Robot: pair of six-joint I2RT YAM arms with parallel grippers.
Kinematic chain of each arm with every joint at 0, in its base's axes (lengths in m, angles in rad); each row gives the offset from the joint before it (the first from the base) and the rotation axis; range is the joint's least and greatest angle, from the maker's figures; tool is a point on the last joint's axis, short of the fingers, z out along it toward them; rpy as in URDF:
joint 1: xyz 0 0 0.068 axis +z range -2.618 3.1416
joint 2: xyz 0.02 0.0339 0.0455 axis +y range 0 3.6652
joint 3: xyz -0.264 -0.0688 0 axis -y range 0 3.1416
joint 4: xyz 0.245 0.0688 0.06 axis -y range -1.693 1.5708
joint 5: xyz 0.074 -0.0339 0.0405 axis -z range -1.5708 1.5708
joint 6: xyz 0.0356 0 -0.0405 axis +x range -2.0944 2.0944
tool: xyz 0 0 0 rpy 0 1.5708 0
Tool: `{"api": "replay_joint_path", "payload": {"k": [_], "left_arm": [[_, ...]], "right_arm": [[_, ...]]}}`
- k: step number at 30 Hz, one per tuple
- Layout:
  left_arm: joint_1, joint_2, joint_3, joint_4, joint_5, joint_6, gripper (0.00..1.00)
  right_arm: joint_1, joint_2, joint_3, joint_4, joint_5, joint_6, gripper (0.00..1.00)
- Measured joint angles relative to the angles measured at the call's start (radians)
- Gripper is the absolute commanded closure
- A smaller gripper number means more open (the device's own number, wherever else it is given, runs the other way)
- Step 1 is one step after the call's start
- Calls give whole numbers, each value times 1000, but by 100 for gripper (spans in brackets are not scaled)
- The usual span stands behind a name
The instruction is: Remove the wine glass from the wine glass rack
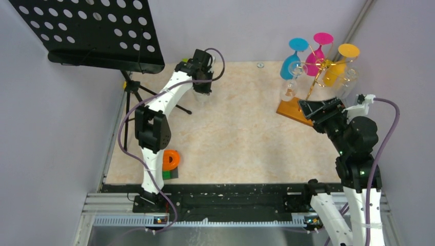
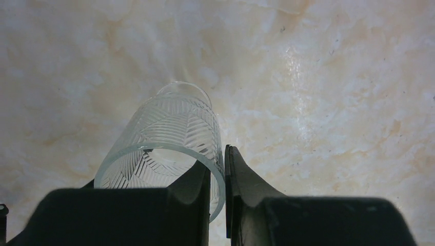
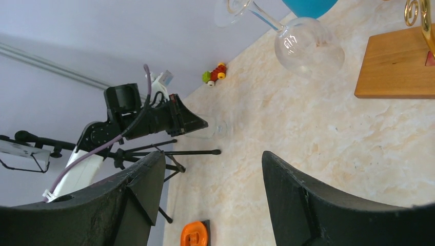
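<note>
The wine glass rack, a gold pole (image 1: 313,84) with curled arms on an orange-brown wooden base (image 1: 292,108), stands at the far right. Blue (image 1: 292,59), magenta (image 1: 319,48) and yellow (image 1: 341,64) wine glasses and a clear wine glass (image 1: 290,84) hang on it upside down. My right gripper (image 1: 310,108) is open and empty just in front of the base. In the right wrist view (image 3: 213,159) the clear glass (image 3: 308,46) and the base (image 3: 395,66) are ahead. My left gripper (image 1: 204,92) is shut on the rim of a clear cut-glass tumbler (image 2: 169,133).
A black perforated music stand (image 1: 97,31) on a tripod (image 1: 136,92) fills the far left. An orange part (image 1: 171,160) lies near the left arm's base. A small colourful toy (image 3: 214,74) sits by the back wall. Walls close in both sides.
</note>
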Motion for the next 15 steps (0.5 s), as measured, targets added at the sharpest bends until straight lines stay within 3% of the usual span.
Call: {"api": "replay_joint_path", "payload": {"k": [15], "left_arm": [[18,91,31,39,43,13,98]], "right_arm": [[0,24,-2,14,0,27,30]]}}
